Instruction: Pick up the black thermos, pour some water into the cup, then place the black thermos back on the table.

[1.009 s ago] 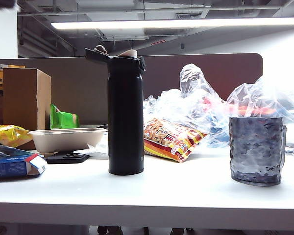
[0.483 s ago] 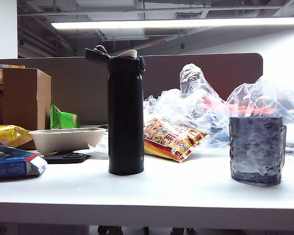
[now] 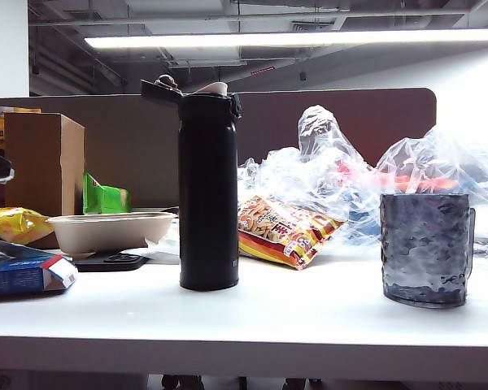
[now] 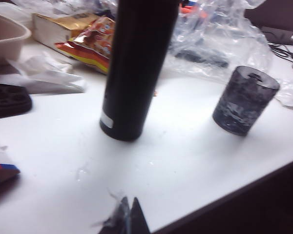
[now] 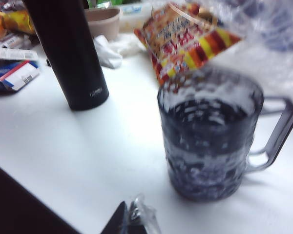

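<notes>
Thermos (image 3: 209, 191) upright beside cup (image 3: 426, 249) (left gripper (image 4: 128, 219), right gripper (image 5: 129, 220) both closed, empty)

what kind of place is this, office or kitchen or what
Most likely an office or lab workspace, not a kitchen: a brown desk partition runs behind the white table, bare ducts and a strip light hang overhead, and snack bags and a cardboard box clutter the back.

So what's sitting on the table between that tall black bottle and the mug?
Nothing: in the exterior view, bare table separates the black thermos from the cup. The snack packet lies further back.
</notes>
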Available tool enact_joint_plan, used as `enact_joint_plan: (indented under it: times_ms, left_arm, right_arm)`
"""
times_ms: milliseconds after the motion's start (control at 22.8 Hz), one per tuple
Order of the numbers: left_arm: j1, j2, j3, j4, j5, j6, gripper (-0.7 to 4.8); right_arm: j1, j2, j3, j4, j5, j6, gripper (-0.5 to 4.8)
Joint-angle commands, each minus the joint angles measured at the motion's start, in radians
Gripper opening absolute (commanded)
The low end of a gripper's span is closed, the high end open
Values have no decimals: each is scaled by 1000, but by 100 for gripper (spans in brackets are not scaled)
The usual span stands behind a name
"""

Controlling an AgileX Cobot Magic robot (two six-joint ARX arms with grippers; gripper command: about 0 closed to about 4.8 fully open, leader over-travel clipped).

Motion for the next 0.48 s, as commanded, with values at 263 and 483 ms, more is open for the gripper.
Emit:
enact_joint_plan:
  times_ms: [263, 483]
  left_arm:
    - [1, 1, -2, -18, -24, -51, -5]
    - [2, 1, -2, -18, -25, -44, -5]
  right_arm:
    - [1, -6, -6, -1, -21, 34, 68]
    - [1, -6, -6, -4, -21, 34, 73]
